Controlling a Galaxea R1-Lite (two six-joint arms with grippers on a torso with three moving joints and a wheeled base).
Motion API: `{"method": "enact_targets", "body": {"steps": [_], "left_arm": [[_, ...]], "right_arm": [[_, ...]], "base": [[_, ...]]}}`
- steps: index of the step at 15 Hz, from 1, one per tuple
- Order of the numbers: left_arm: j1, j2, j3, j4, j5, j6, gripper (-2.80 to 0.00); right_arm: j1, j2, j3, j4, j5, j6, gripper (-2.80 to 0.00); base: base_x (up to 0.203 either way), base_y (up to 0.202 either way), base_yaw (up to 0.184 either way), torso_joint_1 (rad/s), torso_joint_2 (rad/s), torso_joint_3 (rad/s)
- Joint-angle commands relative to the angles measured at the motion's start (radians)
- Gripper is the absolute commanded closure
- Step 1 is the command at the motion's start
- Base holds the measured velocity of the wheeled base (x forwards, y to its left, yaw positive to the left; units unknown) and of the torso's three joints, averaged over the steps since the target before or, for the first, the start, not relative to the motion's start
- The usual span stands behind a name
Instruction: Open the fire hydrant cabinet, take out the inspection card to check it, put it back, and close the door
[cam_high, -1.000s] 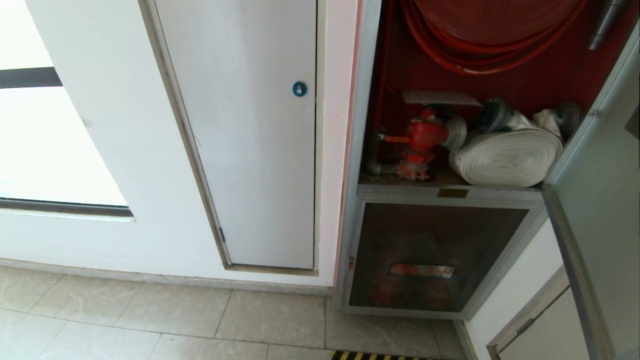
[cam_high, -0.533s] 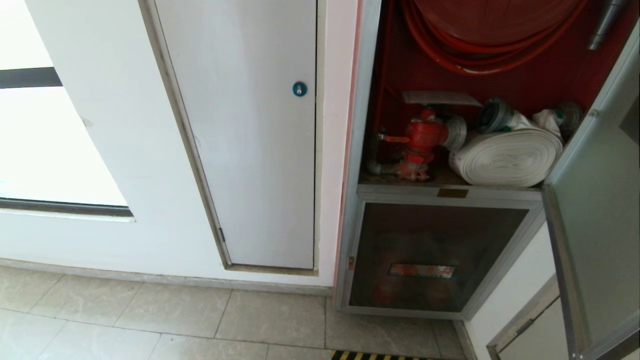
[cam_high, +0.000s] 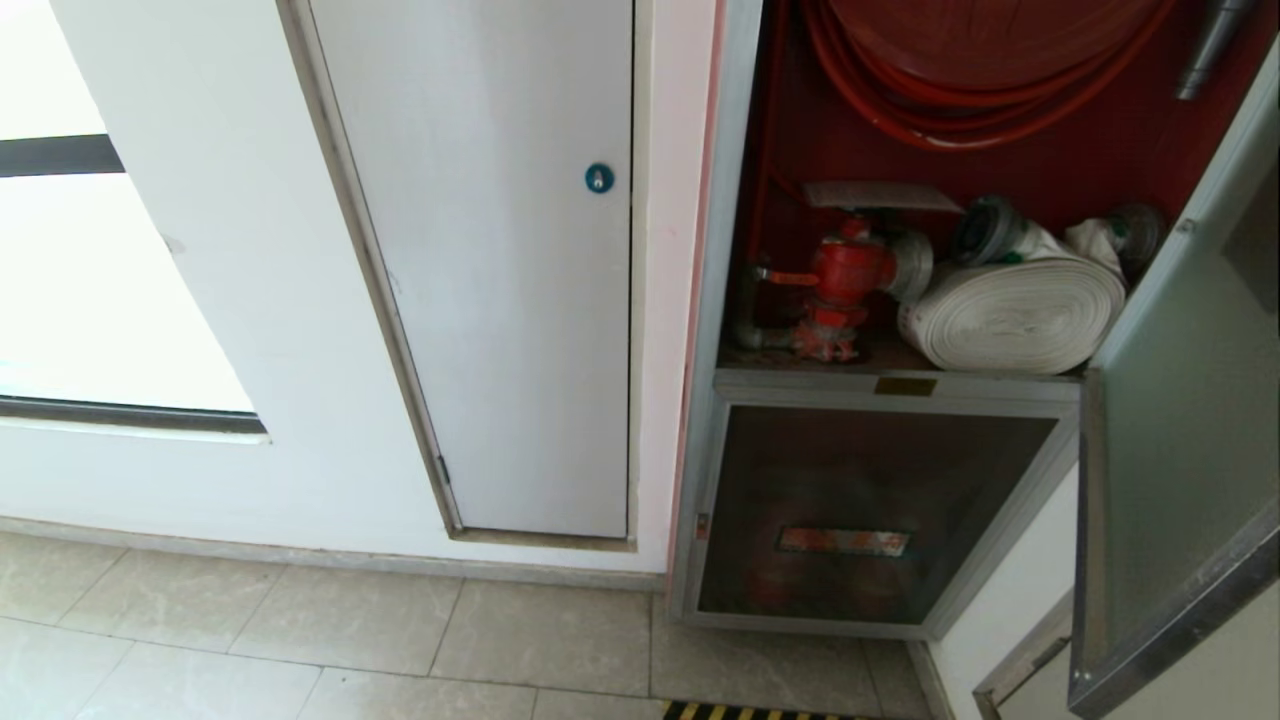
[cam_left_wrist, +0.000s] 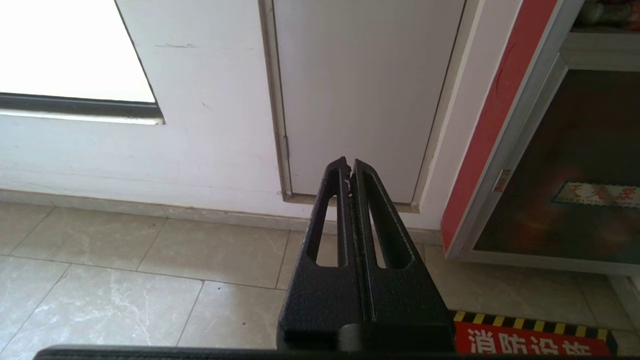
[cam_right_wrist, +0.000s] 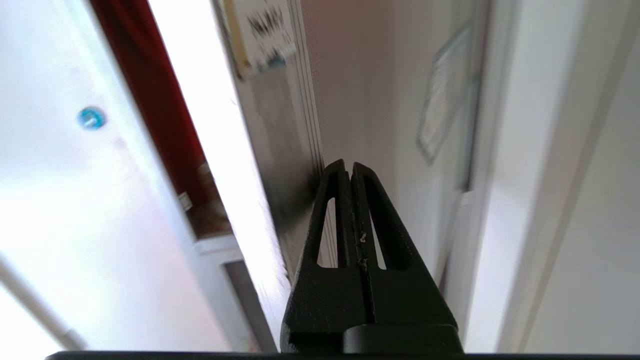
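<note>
While my right gripper (cam_right_wrist: 350, 167) is pressed shut and empty against the door (cam_high: 1180, 440), that door stands ajar at three o'clock of the fire hydrant cabinet (cam_high: 730, 300). Inside, the inspection card (cam_high: 880, 195) lies flat at twelve o'clock above the red valve (cam_high: 845, 270). My left gripper (cam_left_wrist: 349, 165) hangs shut and empty.

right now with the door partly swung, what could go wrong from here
1. The right gripper has its jaws shut and empty against the door, pushing rather than holding, so it could slip off the glass or the door could swing on and slam.
2. The inspection card lies loosely on top of the red valve; a hard close might jolt it off.
3. The white rolled hose sits near the cabinet's front edge and may catch the door.
</note>
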Motion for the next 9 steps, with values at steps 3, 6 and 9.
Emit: {"method": "enact_targets", "body": {"steps": [3, 6, 9], "left_arm": [[0.000, 0.000, 0.018, -0.001, 0.000, 0.000, 0.00], [0.000, 0.000, 0.018, 0.000, 0.000, 0.000, 0.00], [0.000, 0.000, 0.018, -0.002, 0.000, 0.000, 0.00]], "right_arm": [[0.088, 0.087, -0.011, -0.007, 0.003, 0.023, 0.00], [0.121, 0.158, -0.027, -0.007, 0.039, 0.045, 0.00], [0.123, 0.235, -0.086, -0.008, 0.101, 0.065, 0.00]], "base": [[0.000, 0.000, 0.000, 0.000, 0.00, 0.000], [0.000, 0.000, 0.000, 0.000, 0.00, 0.000], [0.000, 0.000, 0.000, 0.000, 0.00, 0.000]]}}
